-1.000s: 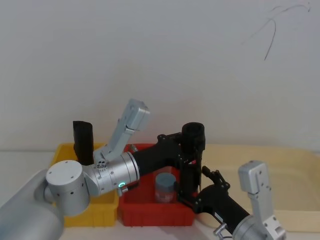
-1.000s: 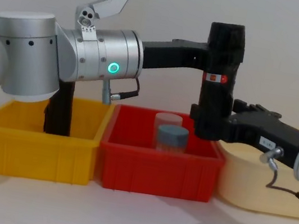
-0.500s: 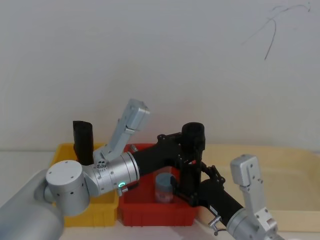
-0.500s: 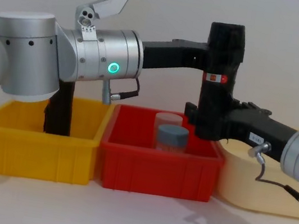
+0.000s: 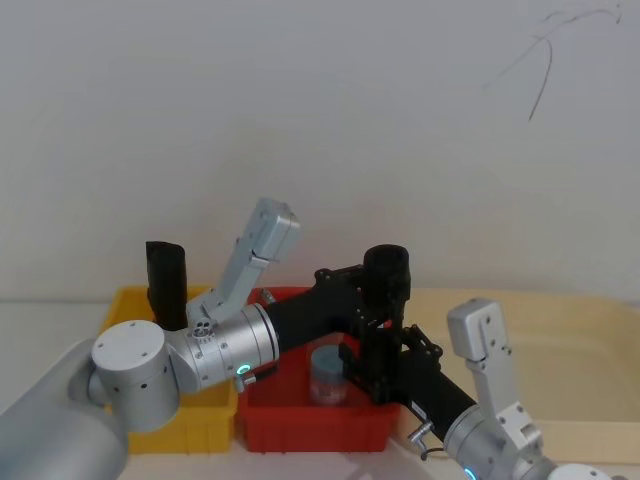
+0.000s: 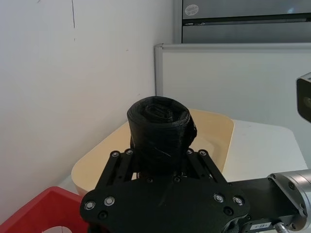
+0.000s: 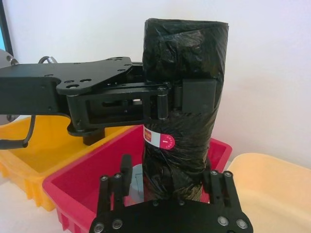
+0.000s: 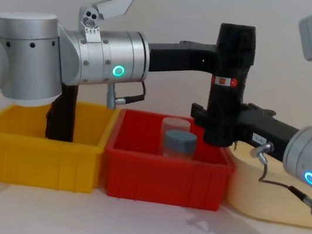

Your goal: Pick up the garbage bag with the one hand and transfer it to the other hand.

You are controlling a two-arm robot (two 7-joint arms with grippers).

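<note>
Garbage bag held upright by left tool; right tool flanks base.

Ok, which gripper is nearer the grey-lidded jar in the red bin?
Right. The right gripper brackets the garbage bag's lower end just beside the jar; the left gripper clamps the bag higher up, above it.
</note>
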